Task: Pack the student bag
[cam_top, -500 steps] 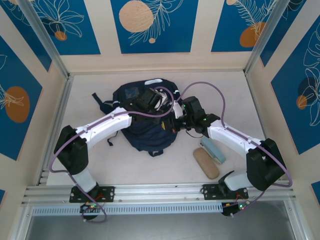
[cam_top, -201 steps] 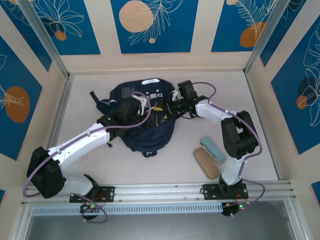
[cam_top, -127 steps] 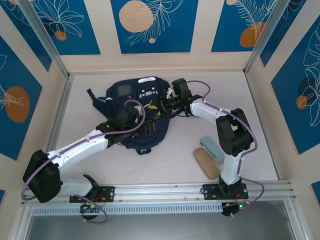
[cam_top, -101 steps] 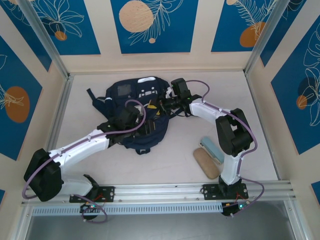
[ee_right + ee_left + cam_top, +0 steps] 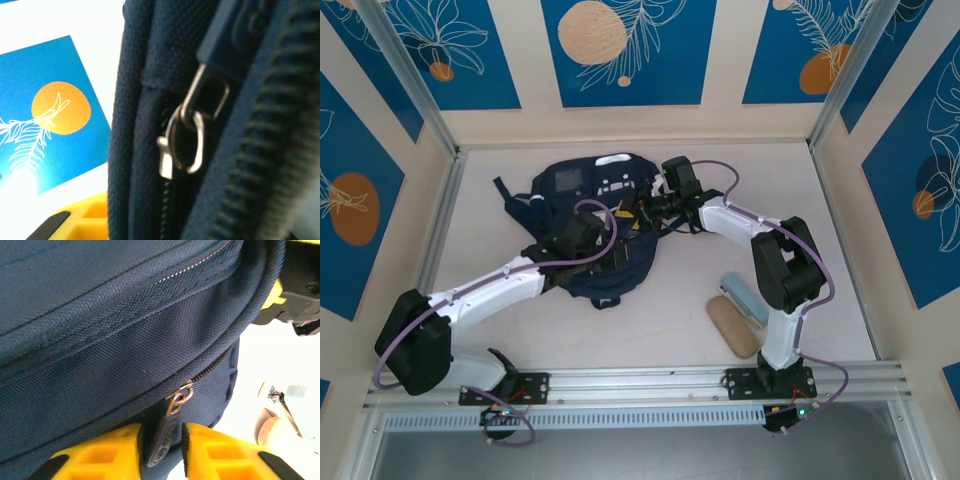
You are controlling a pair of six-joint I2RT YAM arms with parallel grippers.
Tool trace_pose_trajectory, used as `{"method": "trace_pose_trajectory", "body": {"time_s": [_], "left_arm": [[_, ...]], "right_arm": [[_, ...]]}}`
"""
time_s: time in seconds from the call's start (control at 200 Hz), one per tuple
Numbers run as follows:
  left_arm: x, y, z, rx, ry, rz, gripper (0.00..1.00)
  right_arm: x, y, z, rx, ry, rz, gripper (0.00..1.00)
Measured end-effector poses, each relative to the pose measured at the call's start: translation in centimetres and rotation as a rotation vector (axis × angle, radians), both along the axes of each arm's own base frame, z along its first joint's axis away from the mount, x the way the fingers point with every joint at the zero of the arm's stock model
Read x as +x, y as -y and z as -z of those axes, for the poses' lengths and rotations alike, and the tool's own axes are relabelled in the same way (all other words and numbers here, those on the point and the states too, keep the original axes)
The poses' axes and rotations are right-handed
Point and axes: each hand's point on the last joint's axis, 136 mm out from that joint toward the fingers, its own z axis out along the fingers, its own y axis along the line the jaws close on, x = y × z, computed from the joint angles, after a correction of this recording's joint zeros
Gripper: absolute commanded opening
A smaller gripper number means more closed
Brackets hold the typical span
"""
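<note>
Student bag (image 5: 582, 190) lengthwise, top far; left hand (image 5: 162, 435) closing on zipper pull (image 5: 159, 450); right hand (image 5: 642, 211) unclear.

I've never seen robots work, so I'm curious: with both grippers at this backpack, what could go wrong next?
The left gripper is closing on just the small zipper pull, which may slip free when tugged. The student bag lies loose on the table, so pulling might drag it instead of sliding the pull. The right gripper sits tight against the fabric and could snag it.
</note>
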Motion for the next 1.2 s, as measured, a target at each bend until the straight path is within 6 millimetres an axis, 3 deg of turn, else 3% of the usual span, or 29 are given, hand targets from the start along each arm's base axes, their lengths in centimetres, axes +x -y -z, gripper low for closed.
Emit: {"method": "trace_pose_trajectory", "body": {"time_s": [0.275, 0.56, 0.84, 0.94, 1.095, 1.195], "left_arm": [[0.2, 0.0, 0.1, 0.024, 0.012, 0.002, 0.0], [-0.3, -1.2, 0.0, 0.09, 0.026, 0.002, 0.0], [-1.5, -4.3, 0.1, 0.226, 0.052, 0.0, 0.0], [-1.7, -5.2, 0.0, 0.249, 0.067, -0.008, 0.0], [-1.6, -5.0, -0.4, 0.253, 0.097, 0.024, 0.0], [-1.6, -4.4, -0.4, 0.252, 0.103, 0.064, 0.0]], "right_arm": [[0.1, 0.1, 0.1, -0.005, 0.001, 0.005, 0.19], [-0.2, 2.0, 1.1, -0.037, 0.009, 0.036, 0.15], [0.8, 5.9, 0.7, -0.037, 0.038, 0.069, 0.13], [1.1, 7.4, 1.0, -0.021, 0.028, 0.083, 0.22], [1.5, 8.4, 1.0, 0.005, 0.027, 0.111, 0.51], [1.5, 8.4, 0.1, 0.024, 0.038, 0.128, 0.59]]}}
